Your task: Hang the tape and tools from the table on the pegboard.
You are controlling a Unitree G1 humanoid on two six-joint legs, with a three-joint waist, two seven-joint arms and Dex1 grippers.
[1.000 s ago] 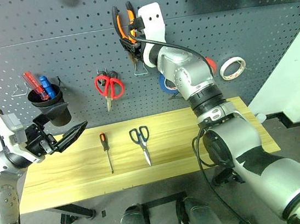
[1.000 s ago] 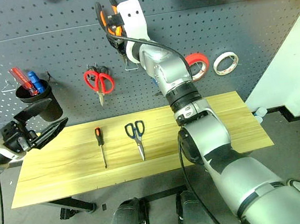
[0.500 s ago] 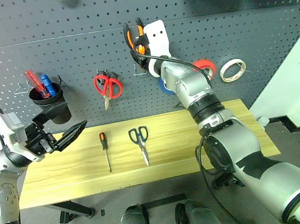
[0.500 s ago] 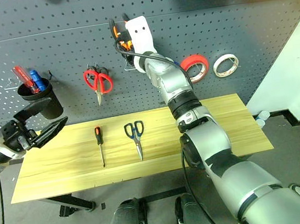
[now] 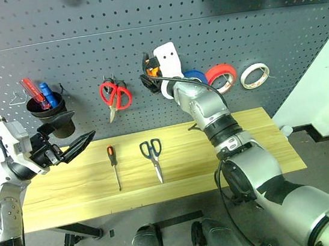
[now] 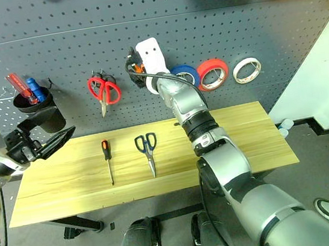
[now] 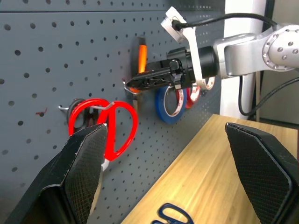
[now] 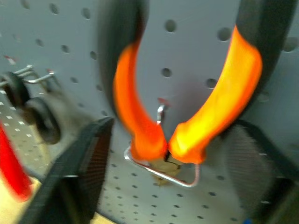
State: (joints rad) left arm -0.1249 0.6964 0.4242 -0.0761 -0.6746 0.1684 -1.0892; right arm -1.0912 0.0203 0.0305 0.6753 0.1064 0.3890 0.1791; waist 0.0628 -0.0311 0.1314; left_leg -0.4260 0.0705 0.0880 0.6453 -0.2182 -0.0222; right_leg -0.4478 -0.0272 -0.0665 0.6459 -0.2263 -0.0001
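The pegboard carries most of the items; the table below it holds two. A black cup hangs at the board's left end; it holds a red-handled tool and a blue-handled tool, both standing tilted with their tops above the rim. Right of the cup, red-handled scissors hang blades down from a hook. Further right the pliers hang on a wire hook, handles upward, orange grips on either side of the hook's post; the head sits in the wire loop. The right gripper is at the pliers, level against the board; in the right wrist view its fingers stand spread on either side of the pliers' handles and are not pressed on them, so the jaws read as released. Right of the pliers hang a blue roll, a red-orange roll and the tape, the cream ring last in the row, each on its own hook. On the table lie the screwdriver, handle toward the board, and the dark scissors just right of it, blades toward the near edge; the two are apart. The left gripper hovers over the table's left end, jaws wide apart, gripping nothing.
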